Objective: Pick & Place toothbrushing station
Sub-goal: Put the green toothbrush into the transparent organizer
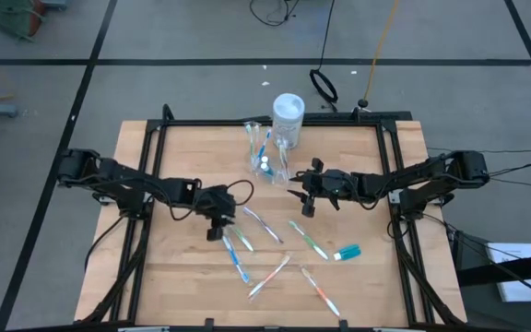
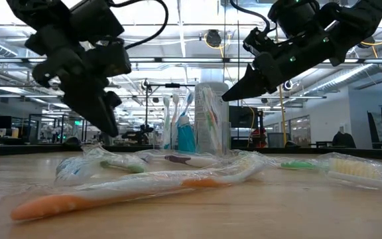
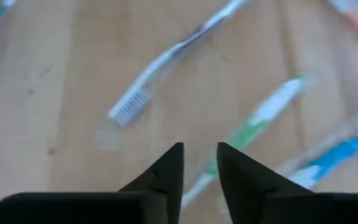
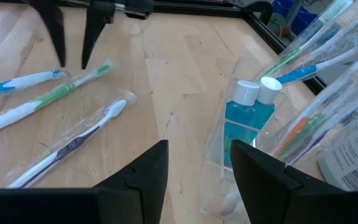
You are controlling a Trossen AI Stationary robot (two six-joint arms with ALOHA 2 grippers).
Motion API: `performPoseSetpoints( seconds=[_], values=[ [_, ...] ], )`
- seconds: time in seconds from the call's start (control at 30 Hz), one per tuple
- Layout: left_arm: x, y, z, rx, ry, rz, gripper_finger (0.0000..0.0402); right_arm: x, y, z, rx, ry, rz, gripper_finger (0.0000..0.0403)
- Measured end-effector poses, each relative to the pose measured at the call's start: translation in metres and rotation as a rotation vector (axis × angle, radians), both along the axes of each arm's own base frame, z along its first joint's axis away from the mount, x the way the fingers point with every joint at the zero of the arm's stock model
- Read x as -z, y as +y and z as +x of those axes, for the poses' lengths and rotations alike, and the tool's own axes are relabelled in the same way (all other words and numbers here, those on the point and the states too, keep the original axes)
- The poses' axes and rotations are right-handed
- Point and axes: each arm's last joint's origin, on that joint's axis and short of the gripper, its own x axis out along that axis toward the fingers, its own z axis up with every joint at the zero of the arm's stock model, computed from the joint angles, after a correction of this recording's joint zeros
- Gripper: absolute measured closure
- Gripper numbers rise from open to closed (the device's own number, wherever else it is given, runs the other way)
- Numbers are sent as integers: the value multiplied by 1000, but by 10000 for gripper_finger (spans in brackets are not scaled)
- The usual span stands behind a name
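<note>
Clear toothbrushing station (image 1: 267, 159) stands upright, opening up, both arms' fingers slightly apart, gripping nothing

Both arms reach inward over the table, left hand (image 1: 217, 224) and right hand (image 1: 304, 196) empty, fingers parted.

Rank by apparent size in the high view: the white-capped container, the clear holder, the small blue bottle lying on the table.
1. White-capped container
2. Clear holder, close to it, so this order is unsure
3. Blue bottle, clearly smallest

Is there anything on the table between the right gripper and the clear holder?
No. In the right wrist view, only bare wood lies between the right gripper and the clear holder.
</note>
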Motion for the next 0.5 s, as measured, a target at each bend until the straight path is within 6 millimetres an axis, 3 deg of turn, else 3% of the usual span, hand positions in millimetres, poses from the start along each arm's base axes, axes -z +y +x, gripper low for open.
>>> performPoseSetpoints(
  seconds=[0.3,0.4,0.5],
  values=[
    [26,-9,-1,100,132,132,205,-1,0,0,-1,-6,-1,238],
    [34,-8,3,127,148,179,200,-1,0,0,0,-7,-1,238],
    [37,-9,4,171,145,206,224,-1,0,0,0,-7,-1,238]
  ],
)
